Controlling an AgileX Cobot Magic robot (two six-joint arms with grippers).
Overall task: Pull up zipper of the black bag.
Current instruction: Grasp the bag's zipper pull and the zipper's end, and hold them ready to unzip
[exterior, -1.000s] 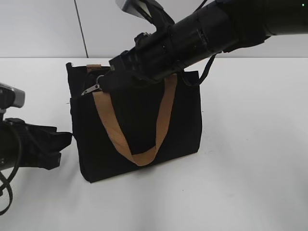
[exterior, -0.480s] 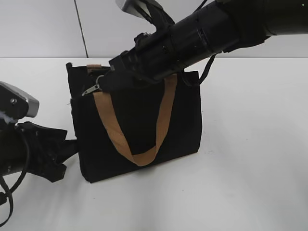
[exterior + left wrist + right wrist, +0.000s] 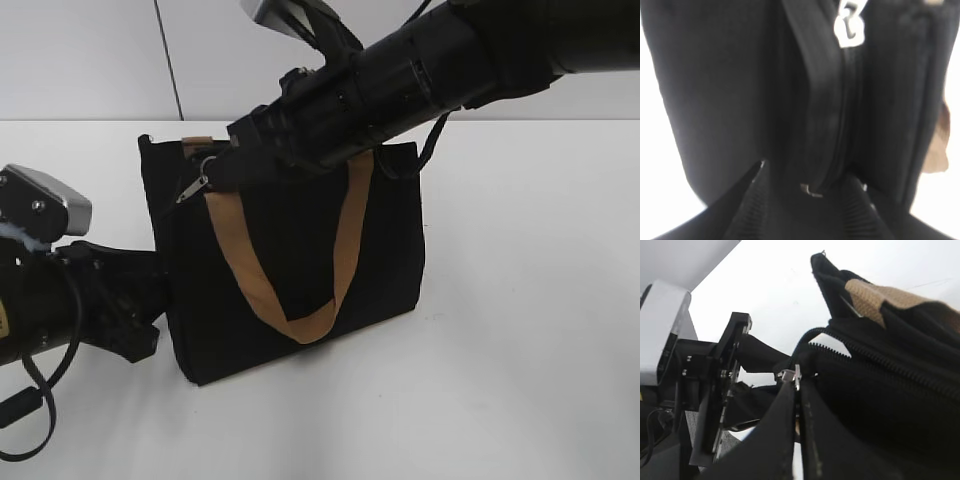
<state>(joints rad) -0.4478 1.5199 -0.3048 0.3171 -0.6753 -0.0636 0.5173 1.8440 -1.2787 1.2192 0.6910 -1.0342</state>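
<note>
The black bag (image 3: 290, 270) stands upright on the white tabletop (image 3: 520, 330), w/ a tan handle (image 3: 290, 300) hanging down its front.

Right gripper (image 3: 796, 382): jaws pinched nearly flat together, holding the zipper (image 3: 790, 375) pull at the bag's top edge near its left corner. In the exterior view the silver pull (image 3: 193, 187) hangs just left of that gripper (image 3: 225, 165).

Left gripper (image 3: 807, 172): jaws part open, one each side of the bag's end seam, touching the cloth at the bag's left side, low down. Can't tell if it's a firm squeeze.

Bag's right side and front have lots of bare tabletop. Left of the bag is crowded by the left arm (image 3: 60, 300).
</note>
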